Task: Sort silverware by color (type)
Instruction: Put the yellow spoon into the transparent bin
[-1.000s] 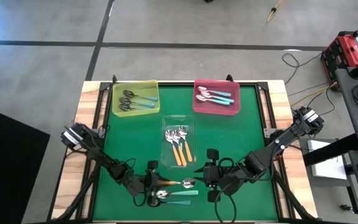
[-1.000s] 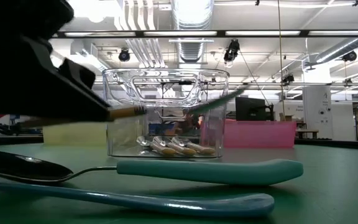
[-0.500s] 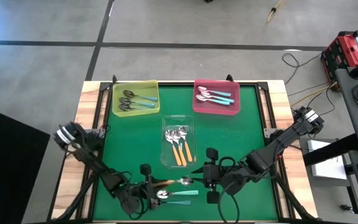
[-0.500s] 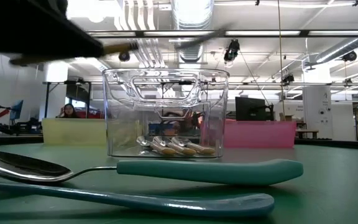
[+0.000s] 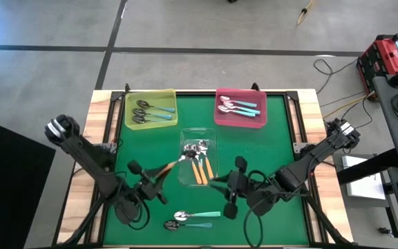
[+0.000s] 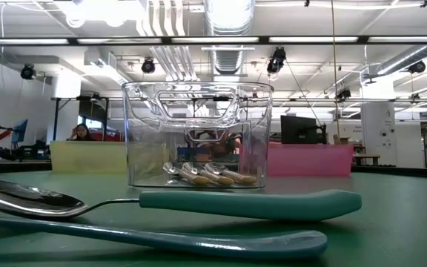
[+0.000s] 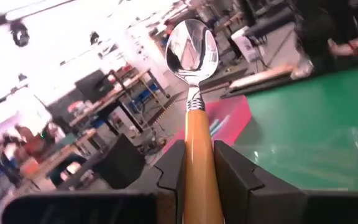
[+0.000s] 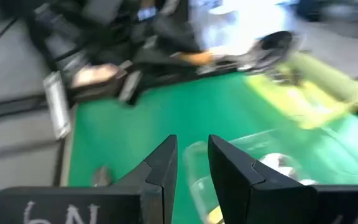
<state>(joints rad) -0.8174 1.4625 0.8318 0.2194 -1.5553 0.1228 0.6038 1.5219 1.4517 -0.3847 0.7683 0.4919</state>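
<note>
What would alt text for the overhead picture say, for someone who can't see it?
The left arm's tool holds an orange-handled spoon over the clear tray mid-table, where similar spoons lie. The right arm's tool waits empty beside it. Two teal-handled spoons lie near the front edge; a yellow tray and a pink tray hold more.

I see open green mat [image 5: 268,152] right of centre in the high view. The clear tray [image 5: 199,166] blocks the middle, and two teal spoons [image 5: 197,219] lie at the lower edge.
</note>
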